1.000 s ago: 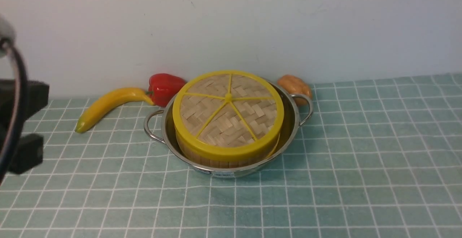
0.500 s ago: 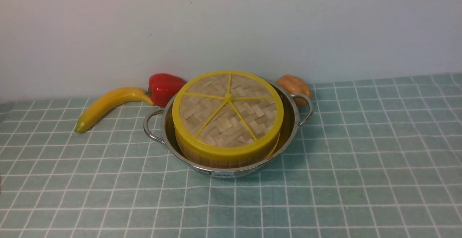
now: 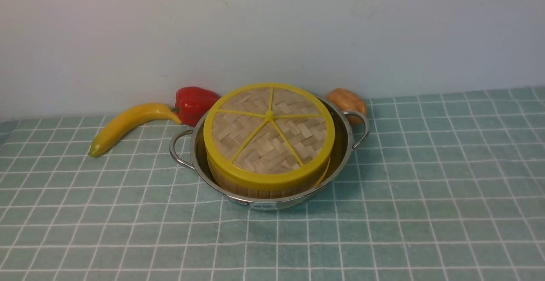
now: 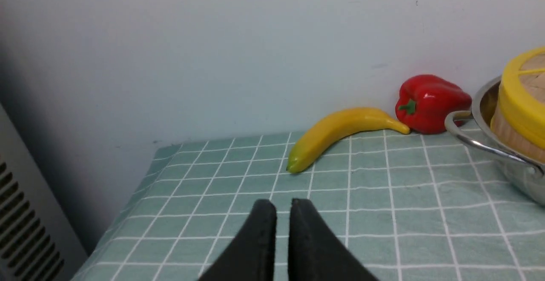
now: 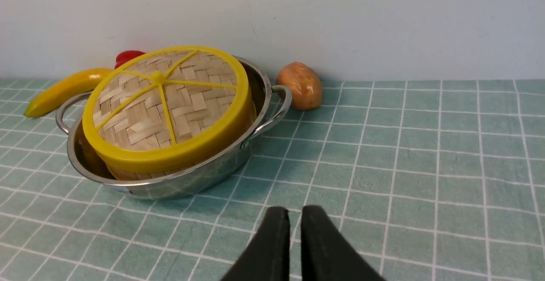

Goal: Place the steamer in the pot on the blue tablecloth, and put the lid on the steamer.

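The shiny pot (image 3: 345,138) stands on the blue tablecloth (image 3: 425,187) near the back wall. Inside it sits the steamer (image 3: 255,190), of which only the bamboo strip wall shows. The lid (image 3: 268,132), woven with yellow spokes, rests on the steamer. Neither gripper appears in the front view. The left gripper (image 4: 284,206) hovers over bare cloth well to the pot's left, its black fingers a narrow slit apart with nothing between. The right gripper (image 5: 295,213) hangs over the cloth in front and to the right of the pot (image 5: 191,183), also a slit apart and empty.
A banana (image 3: 127,125) and a red pepper (image 3: 193,102) lie behind the pot's left handle, a potato (image 3: 347,102) behind its right handle, all against the wall. The cloth's left edge (image 4: 127,213) drops off beside a grey vented panel (image 4: 25,213).
The left arm, seen a second ago at the front view's left edge, has pulled out of that view. Pot, steamer and lid have not moved.
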